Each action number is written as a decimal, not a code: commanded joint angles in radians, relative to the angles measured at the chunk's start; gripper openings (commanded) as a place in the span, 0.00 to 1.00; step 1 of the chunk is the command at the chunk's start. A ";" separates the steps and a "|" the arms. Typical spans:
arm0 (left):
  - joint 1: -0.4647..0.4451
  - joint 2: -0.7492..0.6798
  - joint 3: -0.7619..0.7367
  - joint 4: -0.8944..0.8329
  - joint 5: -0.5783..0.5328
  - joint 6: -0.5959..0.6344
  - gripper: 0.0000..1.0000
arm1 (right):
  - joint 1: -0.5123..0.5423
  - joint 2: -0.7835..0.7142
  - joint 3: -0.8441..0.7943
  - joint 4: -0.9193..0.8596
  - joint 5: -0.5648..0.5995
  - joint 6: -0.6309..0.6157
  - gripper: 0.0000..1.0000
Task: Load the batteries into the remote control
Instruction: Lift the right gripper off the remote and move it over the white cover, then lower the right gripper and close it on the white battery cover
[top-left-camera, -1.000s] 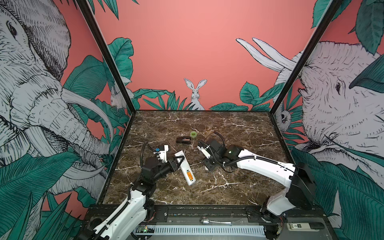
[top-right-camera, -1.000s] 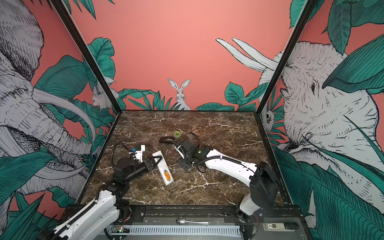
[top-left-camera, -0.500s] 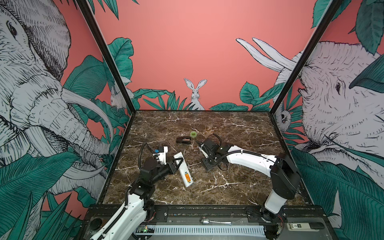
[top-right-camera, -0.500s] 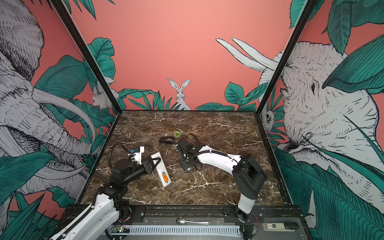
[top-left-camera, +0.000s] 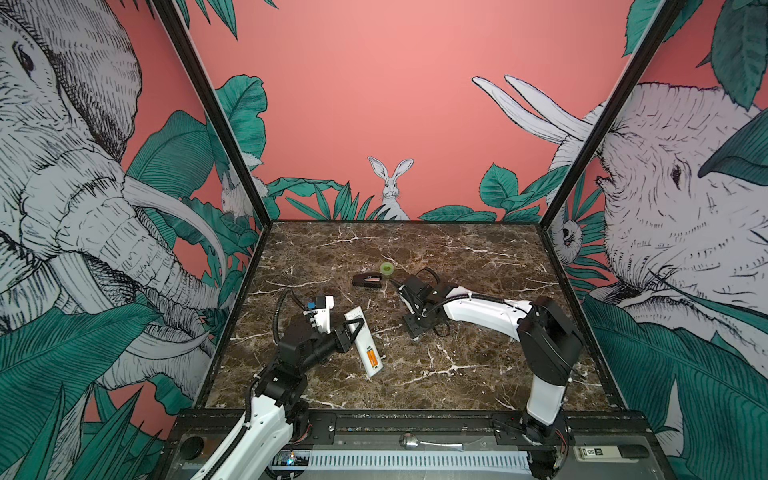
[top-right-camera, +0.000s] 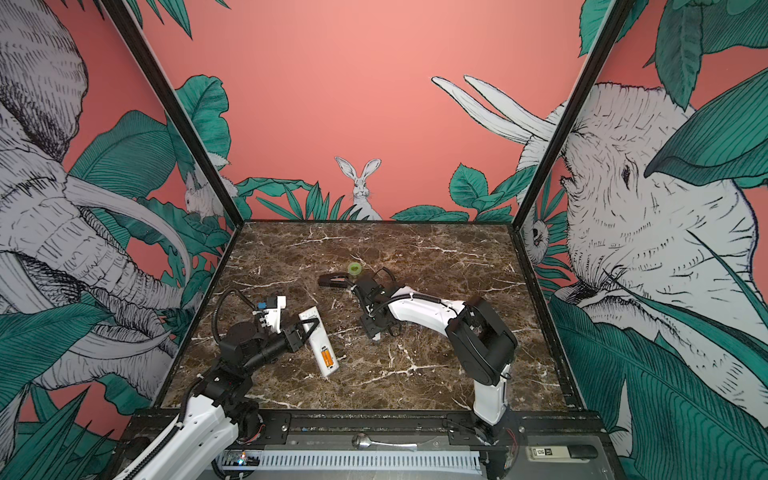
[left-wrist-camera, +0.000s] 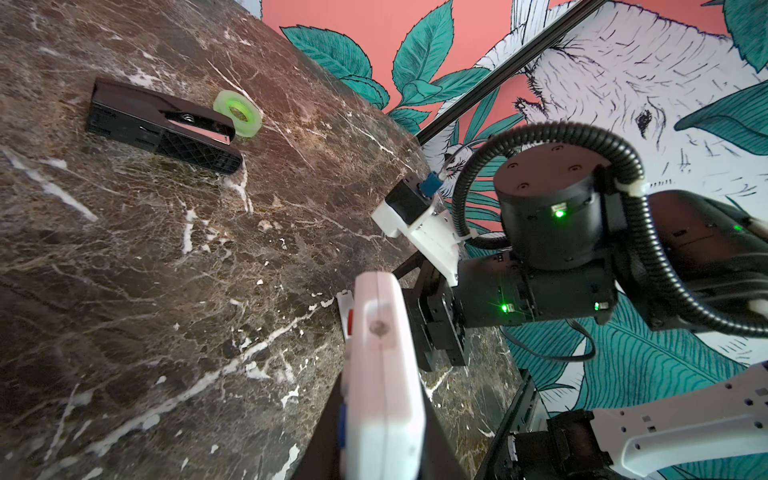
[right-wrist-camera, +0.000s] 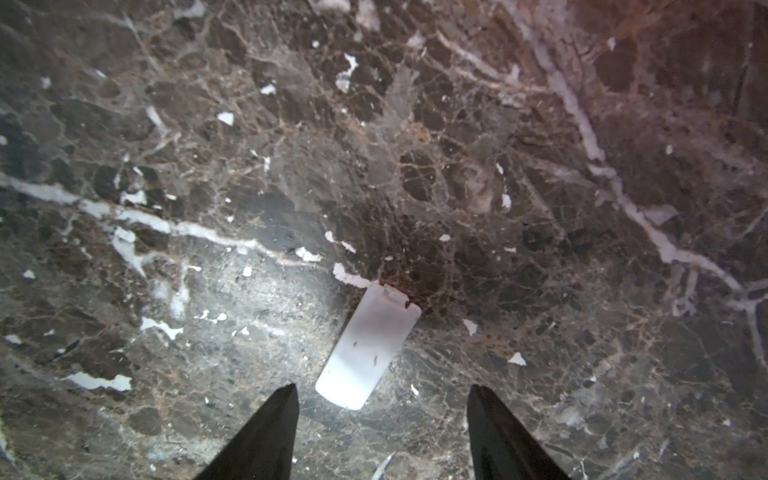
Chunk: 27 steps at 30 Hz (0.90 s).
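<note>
The long slim white plastic remote control (top-left-camera: 365, 344) is held by the left gripper above the front-left of the brown marble table (top-left-camera: 478, 257), with two small orange cylindrical batteries (top-left-camera: 372, 357) in its near end. Behind centre lies a black wedge-shaped stapler-like object (top-left-camera: 367, 280), a small green tape roll (top-left-camera: 387, 268) just behind its right end. A small white plastic battery cover (right-wrist-camera: 368, 347) lies right of the remote control.

Coral walls (top-left-camera: 374, 83) painted with elephants (top-left-camera: 75, 174), a rabbit (top-left-camera: 390, 187) and green leaves (top-left-camera: 245, 108) close three sides. The table (top-left-camera: 478, 257) is dark marble, white-veined.
</note>
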 joint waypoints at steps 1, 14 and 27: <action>0.007 -0.012 -0.017 0.004 -0.009 0.022 0.00 | -0.007 0.019 0.043 0.017 0.010 0.017 0.67; 0.007 -0.026 -0.036 0.006 -0.011 0.032 0.00 | -0.019 0.069 0.062 0.029 0.018 0.026 0.64; 0.007 -0.031 -0.050 0.012 -0.009 0.035 0.00 | -0.024 0.108 0.072 0.043 -0.013 0.027 0.56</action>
